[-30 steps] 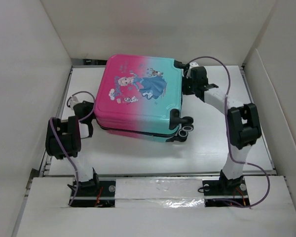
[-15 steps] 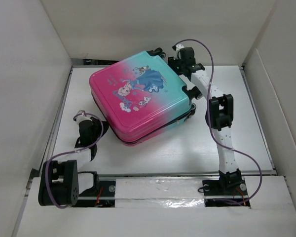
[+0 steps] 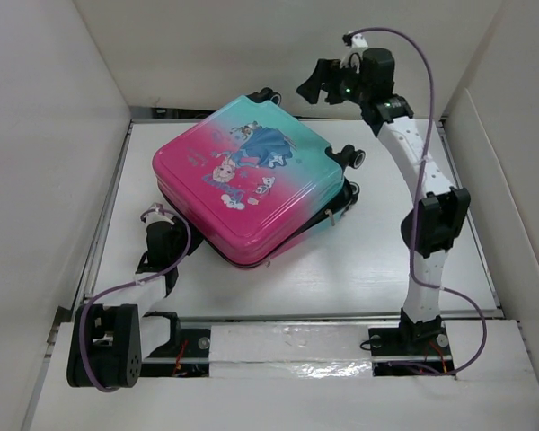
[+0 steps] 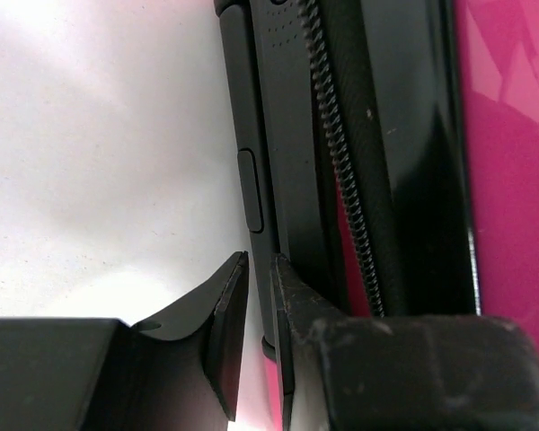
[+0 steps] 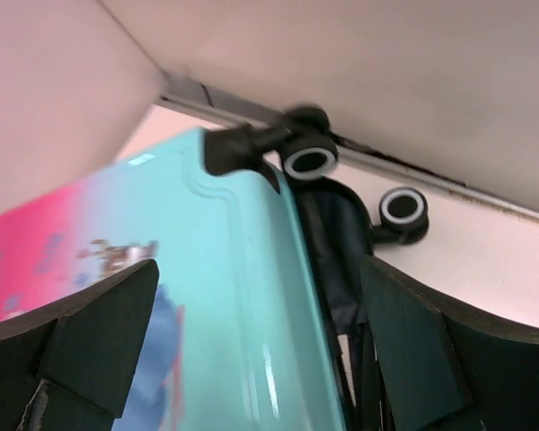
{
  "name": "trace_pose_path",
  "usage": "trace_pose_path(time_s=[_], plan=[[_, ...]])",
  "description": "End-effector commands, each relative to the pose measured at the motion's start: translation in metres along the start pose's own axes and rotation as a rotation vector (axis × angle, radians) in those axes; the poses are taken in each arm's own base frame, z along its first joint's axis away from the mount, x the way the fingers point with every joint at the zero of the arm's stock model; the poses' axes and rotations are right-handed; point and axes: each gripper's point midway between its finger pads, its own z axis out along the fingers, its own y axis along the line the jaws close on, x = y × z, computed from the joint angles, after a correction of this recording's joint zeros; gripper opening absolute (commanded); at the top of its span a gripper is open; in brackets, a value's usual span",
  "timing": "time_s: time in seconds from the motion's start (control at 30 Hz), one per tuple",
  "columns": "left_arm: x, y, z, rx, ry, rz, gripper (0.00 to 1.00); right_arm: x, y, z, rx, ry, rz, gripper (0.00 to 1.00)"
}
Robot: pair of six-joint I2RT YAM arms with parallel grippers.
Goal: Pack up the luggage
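Lying closed and skewed mid-frame on the white surface: the luggage, pink corner pointing lower left, teal end's wheels sitting close to the back wall. Staying beside its dark side at lower left with the left gripper, jaws nearly together. Hovering at upper right with the right gripper, jaws spread wide, gripping nothing. Leaving open room along the right and bottom edges.

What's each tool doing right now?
Left tool: nearly closed, beside the dark side of the luggage.
Right tool: open, holding nothing.
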Motion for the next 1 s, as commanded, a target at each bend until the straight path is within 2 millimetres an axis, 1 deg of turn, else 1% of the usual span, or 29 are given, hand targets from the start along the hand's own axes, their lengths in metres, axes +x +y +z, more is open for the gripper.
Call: trace_pose_path(time_s=[0.0, 0.03, 0.07, 0.1, 0.13, 0.17, 0.2, 0.23, 0.27, 0.3, 0.33, 0.37, 0.4, 0.43, 0.47, 0.5, 0.53, 0.57, 0.6, 0.63, 0.67, 0.73, 0.77, 0.8, 0.83, 0.87, 0.9, 0.93, 0.97], plan=[[-0.029, -0.071, -0.011, 0.261, -0.072, 0.019, 0.14, -0.057, -0.017, -0.047, 0.009, -0.118, -0.010, 1.00], [-0.030, -0.071, -0.011, 0.259, -0.075, 0.018, 0.14, -0.053, -0.021, -0.053, 0.019, -0.112, -0.010, 1.00], [-0.035, -0.075, -0.011, 0.262, -0.090, 0.018, 0.13, -0.056, -0.023, -0.063, 0.027, -0.125, -0.028, 1.00], [-0.038, -0.076, -0.011, 0.259, -0.099, 0.020, 0.13, -0.083, -0.005, -0.093, 0.016, -0.201, -0.073, 0.86], [-0.042, -0.077, -0.011, 0.258, -0.115, 0.018, 0.13, -0.088, -0.002, -0.109, 0.020, -0.228, -0.093, 0.72], [-0.045, -0.079, -0.011, 0.261, -0.128, 0.016, 0.12, -0.050, -0.011, -0.111, 0.035, -0.168, -0.064, 0.55], [-0.049, -0.082, -0.011, 0.264, -0.141, 0.008, 0.12, -0.053, -0.003, -0.125, 0.026, -0.220, -0.089, 0.09], [-0.053, -0.083, -0.010, 0.262, -0.153, 0.006, 0.11, -0.071, 0.021, -0.168, 0.035, -0.308, -0.131, 0.00], [-0.060, -0.087, -0.008, 0.257, -0.164, 0.009, 0.10, -0.018, 0.011, -0.167, 0.065, -0.237, -0.111, 0.00], [-0.062, -0.085, -0.006, 0.239, -0.170, 0.024, 0.09, -0.007, 0.016, -0.180, 0.076, -0.258, -0.125, 0.00], [-0.065, -0.082, -0.004, 0.212, -0.193, 0.028, 0.09, 0.008, 0.015, -0.191, 0.115, -0.267, -0.126, 0.00], [-0.068, -0.078, -0.002, 0.191, -0.209, 0.032, 0.09, 0.014, 0.031, -0.216, 0.113, -0.309, -0.134, 0.00], [-0.067, -0.076, -0.001, 0.180, -0.219, 0.043, 0.10, 0.070, 0.011, -0.215, 0.162, -0.227, -0.089, 0.00], [-0.071, -0.072, 0.000, 0.160, -0.244, 0.042, 0.12, 0.091, 0.006, -0.221, 0.175, -0.208, -0.074, 0.00], [-0.068, -0.066, 0.004, 0.140, -0.238, 0.041, 0.14, 0.101, 0.007, -0.234, 0.186, -0.227, -0.059, 0.00], [-0.069, -0.066, 0.005, 0.137, -0.236, 0.049, 0.18, 0.146, -0.003, -0.233, 0.204, -0.154, -0.032, 0.00], [-0.067, -0.069, 0.006, 0.156, -0.227, 0.053, 0.28, 0.162, -0.008, -0.236, 0.221, -0.131, -0.022, 0.00], [-0.060, -0.065, 0.007, 0.160, -0.214, 0.050, 0.33, 0.176, -0.012, -0.237, 0.230, -0.107, -0.018, 0.00], [-0.059, -0.067, 0.006, 0.178, -0.214, 0.048, 0.37, 0.189, -0.014, -0.239, 0.231, -0.086, -0.015, 0.00], [-0.058, -0.072, 0.007, 0.205, -0.203, 0.056, 0.38, 0.208, -0.015, -0.239, 0.217, -0.038, -0.011, 0.00], [-0.064, -0.079, 0.011, 0.206, -0.202, 0.064, 0.36, 0.216, -0.016, -0.239, 0.213, -0.009, -0.023, 0.00], [-0.064, -0.076, 0.017, 0.155, -0.181, 0.092, 0.32, 0.238, -0.023, -0.240, 0.237, 0.044, 0.002, 0.00], [-0.074, -0.088, 0.016, 0.164, -0.208, 0.101, 0.32, 0.243, -0.026, -0.239, 0.248, 0.048, 0.018, 0.00], [-0.068, -0.099, 0.015, 0.176, -0.209, 0.128, 0.32, 0.244, -0.028, -0.237, 0.247, 0.031, 0.020, 0.00], [-0.074, -0.092, 0.016, 0.090, -0.261, 0.140, 0.31, 0.249, -0.030, -0.235, 0.251, 0.036, 0.029, 0.00], [-0.078, -0.098, 0.012, 0.058, -0.292, 0.164, 0.31, 0.255, -0.031, -0.234, 0.251, 0.042, 0.045, 0.00], [-0.086, -0.116, 0.008, 0.046, -0.326, 0.209, 0.31, 0.256, -0.032, -0.232, 0.249, 0.044, 0.047, 0.00], [-0.080, -0.116, 0.004, -0.024, -0.343, 0.249, 0.32, 0.262, -0.031, -0.229, 0.243, 0.068, 0.049, 0.00], [-0.083, -0.121, 0.002, -0.045, -0.366, 0.265, 0.32, 0.263, -0.032, -0.227, 0.242, 0.075, 0.045, 0.00]])
